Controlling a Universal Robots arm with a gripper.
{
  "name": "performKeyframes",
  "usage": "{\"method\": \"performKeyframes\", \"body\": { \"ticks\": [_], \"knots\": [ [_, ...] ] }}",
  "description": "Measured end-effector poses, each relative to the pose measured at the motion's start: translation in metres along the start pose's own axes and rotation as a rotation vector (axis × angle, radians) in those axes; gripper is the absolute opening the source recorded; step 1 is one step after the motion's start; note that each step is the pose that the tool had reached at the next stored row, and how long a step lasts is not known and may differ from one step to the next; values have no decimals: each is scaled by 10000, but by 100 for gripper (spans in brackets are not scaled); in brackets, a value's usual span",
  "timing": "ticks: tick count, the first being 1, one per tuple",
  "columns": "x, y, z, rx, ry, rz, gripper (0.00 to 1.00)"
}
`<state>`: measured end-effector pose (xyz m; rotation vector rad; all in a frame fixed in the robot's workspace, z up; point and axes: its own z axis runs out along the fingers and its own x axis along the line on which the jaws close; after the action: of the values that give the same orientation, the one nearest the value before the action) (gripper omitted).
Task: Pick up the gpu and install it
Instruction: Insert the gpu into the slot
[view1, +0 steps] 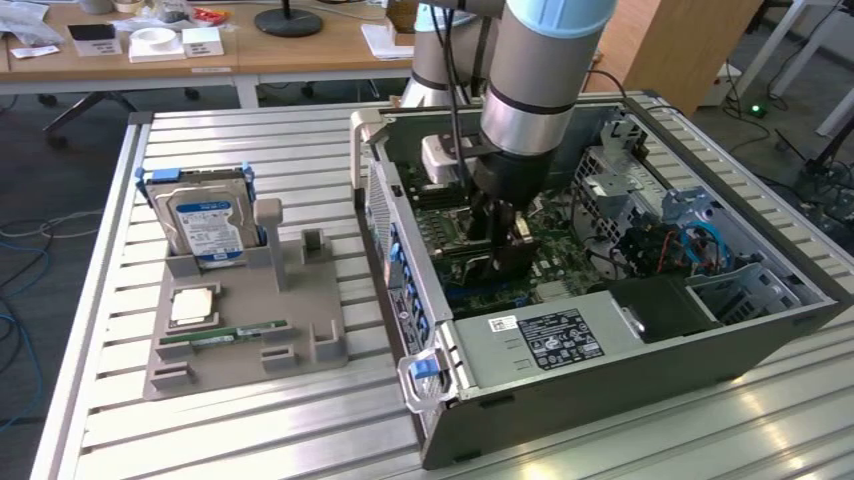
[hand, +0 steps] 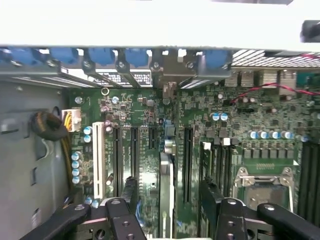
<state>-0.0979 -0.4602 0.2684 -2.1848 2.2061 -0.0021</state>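
Grey sheet-metal walls of the open computer case (view1: 601, 370) box the arm in on all sides in the exterior view. The gripper (view1: 497, 262) hangs low inside, just above the green motherboard (view1: 461, 285), with the power supply (view1: 554, 340) close toward the camera and the drive cage (view1: 741, 290) at the exterior view's right. At the exterior view's left, a grey holder tray (view1: 240, 320) on the slatted table (view1: 200, 430) carries an upright hard drive (view1: 207, 222) with a blue label, its writing too small to read, and a flat green memory stick (view1: 240, 333).

In the wrist view the black fingers (hand: 215, 200) stand wide apart, open. Between them the gpu (hand: 166, 192) stands edge-on as a slim strip in a motherboard slot, its metal bracket (hand: 172, 75) against the case's rear wall. A white slot (hand: 98, 160) and black slots run beside it; the processor socket (hand: 265, 187) lies further off. A white sticker (hand: 140, 77) near the bracket has unreadable print.
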Motion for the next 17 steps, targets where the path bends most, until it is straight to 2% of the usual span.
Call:
{"method": "performKeyframes", "body": {
  "ticks": [10, 17],
  "knots": [
    [-9, -10, -360, 0, 0, 0, 63],
    [-14, -15, -548, 0, 0, 0, 63]
  ]
}}
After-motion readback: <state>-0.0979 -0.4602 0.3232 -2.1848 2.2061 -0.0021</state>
